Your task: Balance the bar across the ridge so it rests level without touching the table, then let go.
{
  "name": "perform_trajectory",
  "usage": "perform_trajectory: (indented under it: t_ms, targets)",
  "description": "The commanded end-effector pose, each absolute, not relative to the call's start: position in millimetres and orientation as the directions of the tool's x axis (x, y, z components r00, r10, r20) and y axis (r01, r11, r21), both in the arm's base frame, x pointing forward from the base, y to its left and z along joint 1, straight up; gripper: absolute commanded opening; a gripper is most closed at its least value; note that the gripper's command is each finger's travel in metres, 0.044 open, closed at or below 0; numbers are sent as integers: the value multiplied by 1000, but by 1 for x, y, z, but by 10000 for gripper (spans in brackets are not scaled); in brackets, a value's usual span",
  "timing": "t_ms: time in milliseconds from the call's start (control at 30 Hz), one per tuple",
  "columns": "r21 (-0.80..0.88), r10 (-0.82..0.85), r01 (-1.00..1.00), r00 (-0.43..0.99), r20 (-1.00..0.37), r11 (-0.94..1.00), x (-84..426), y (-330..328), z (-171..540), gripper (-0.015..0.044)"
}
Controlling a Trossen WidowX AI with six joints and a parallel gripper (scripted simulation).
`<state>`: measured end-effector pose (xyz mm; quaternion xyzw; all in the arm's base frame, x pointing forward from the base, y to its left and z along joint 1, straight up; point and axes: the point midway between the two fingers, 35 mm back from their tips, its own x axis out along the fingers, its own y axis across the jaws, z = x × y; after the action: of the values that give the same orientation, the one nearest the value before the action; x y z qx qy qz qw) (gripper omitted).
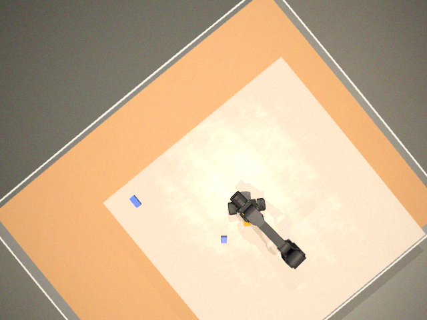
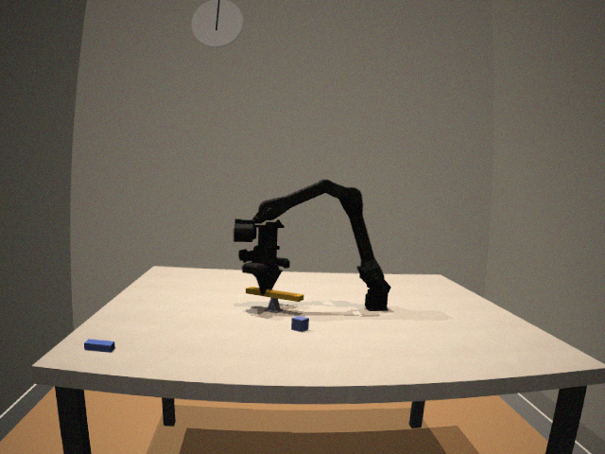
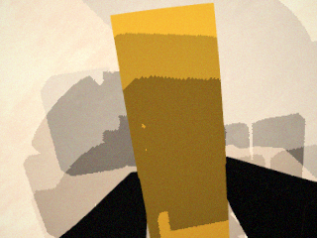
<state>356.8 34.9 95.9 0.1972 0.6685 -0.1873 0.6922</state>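
the black parallel-jaw gripper (image 1: 246,207) (image 2: 264,291) (image 3: 180,175) i am operating from afar has its jaws closed on a yellow, straight-sided bar (image 1: 247,223) (image 2: 285,295) (image 3: 173,124), one dark finger against each long side. the bar is held off the pale tabletop (image 1: 310,137) (image 2: 390,352) (image 3: 30,30), inward from all its edges, directly above a blue-grey, wedge-shaped ridge (image 2: 274,305) that narrows upward. i cannot tell whether bar and ridge are touching, or whether the bar is truly level; it slants across my exterior view, its right end lower in the frame. materials are too indistinct for me to name.

above, the black jointed arm (image 1: 272,234) (image 2: 358,229) arches over to its base, which stands toward the right edge of the tabletop as the exterior camera sees it. a small blue cube (image 1: 224,239) (image 2: 300,323) sits near the ridge, between it and the near edge, apart from both. farther out, a blue oblong block (image 1: 135,201) (image 2: 98,345) lies by the near left corner.
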Motion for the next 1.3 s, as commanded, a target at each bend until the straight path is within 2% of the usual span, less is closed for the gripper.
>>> perform_trajectory:
  t_ms: [0, 867, 1067, 1267]
  targets:
    - [23, 4, 523, 36, -999, 852, 357, 35, 96, 0]
    - [23, 4, 523, 36, -999, 852, 357, 35, 96, 0]
    - [23, 4, 523, 36, -999, 852, 357, 35, 96, 157]
    - [23, 4, 523, 36, -999, 852, 357, 35, 96, 167]
